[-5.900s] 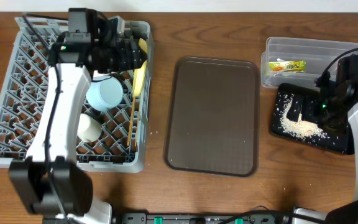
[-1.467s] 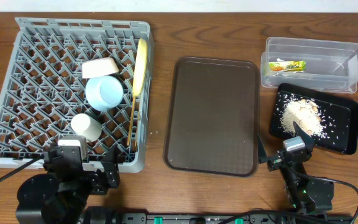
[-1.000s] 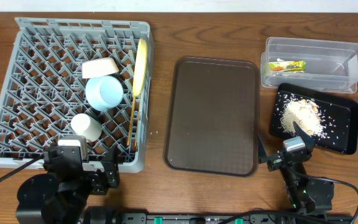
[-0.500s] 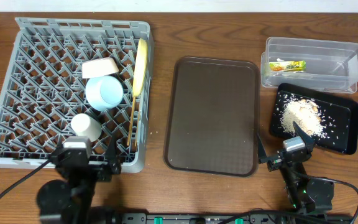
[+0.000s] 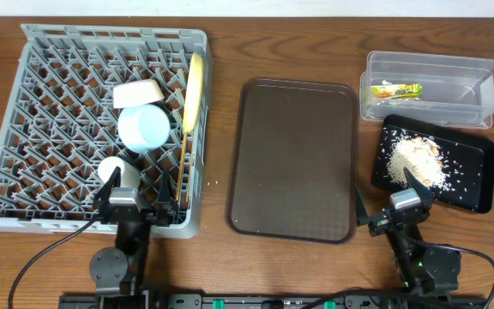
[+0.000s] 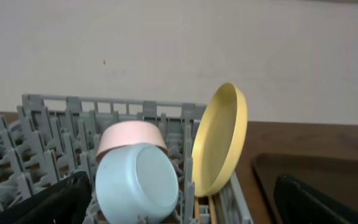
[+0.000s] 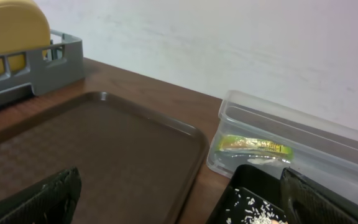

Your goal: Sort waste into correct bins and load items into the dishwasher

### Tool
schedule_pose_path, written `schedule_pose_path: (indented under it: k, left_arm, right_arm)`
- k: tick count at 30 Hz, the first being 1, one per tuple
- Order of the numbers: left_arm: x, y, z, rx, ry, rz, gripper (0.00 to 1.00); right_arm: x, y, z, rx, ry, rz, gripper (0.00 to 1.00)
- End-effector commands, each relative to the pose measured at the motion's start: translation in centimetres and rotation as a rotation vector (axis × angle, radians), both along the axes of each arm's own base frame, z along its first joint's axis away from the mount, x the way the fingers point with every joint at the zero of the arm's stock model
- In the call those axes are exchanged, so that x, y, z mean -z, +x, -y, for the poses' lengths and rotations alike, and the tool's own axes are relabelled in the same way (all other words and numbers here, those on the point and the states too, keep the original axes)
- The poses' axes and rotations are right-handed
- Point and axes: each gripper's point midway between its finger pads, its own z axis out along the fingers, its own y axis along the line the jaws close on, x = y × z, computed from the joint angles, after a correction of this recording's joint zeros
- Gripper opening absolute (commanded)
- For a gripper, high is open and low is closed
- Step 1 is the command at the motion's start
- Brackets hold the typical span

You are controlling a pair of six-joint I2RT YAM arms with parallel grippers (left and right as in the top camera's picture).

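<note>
Retreat is the change here. A few seconds ago my left arm was stretched over the rack and my right sat over the black tray. Now my left gripper (image 5: 133, 196) has folded back to the near edge of the dish rack (image 5: 114, 33), a little lower than half a second ago, while my right gripper (image 5: 388, 199) has drawn back to the near edge of the black tray. Both stand wide and empty, their dark fingers spread to the lower corners of each wrist view.

I judge the job done. The yellow plate (image 5: 194, 93) stands on edge in the rack, with the light blue cup (image 5: 142, 129), the small white bowl (image 5: 137, 93), the small white cup (image 5: 110, 168) and the chopsticks (image 5: 181, 167) all slotted in beside it. The snack wrapper (image 5: 396, 89) lies in the clear tub (image 5: 431, 62), and the rice crumbs (image 5: 414, 161) are heaped on the black tray (image 5: 478, 184). Nothing is left on the brown serving tray (image 5: 294, 159) between rack and bins.

The wooden table (image 5: 221, 112) is dark-grained and flat. One pale speck lies just beside the rack — too small for me to say what it is. Behind it all is a plain white wall (image 6: 166, 50).
</note>
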Motion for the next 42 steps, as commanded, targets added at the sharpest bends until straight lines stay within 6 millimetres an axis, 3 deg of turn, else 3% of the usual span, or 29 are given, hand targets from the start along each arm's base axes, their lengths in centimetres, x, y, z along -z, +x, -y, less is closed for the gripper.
schedule_pose_path:
  k: [1,5,42]
  left_arm:
    - [1.5,0.1,-0.2,-0.012,-0.015,-0.043,0.95]
    - [5.1,-0.2,-0.1,-0.008,-0.019,-0.188,0.94]
    - [5.2,-0.1,-0.1,-0.008,-0.019,-0.197,0.95]
  right_arm:
    - [0.1,-0.1,-0.3,-0.014,-0.01,-0.001,0.99]
    - [0.1,-0.1,-0.3,-0.014,-0.01,-0.001,0.99]
    - [0.1,-0.1,-0.3,-0.014,-0.01,-0.001,0.99]
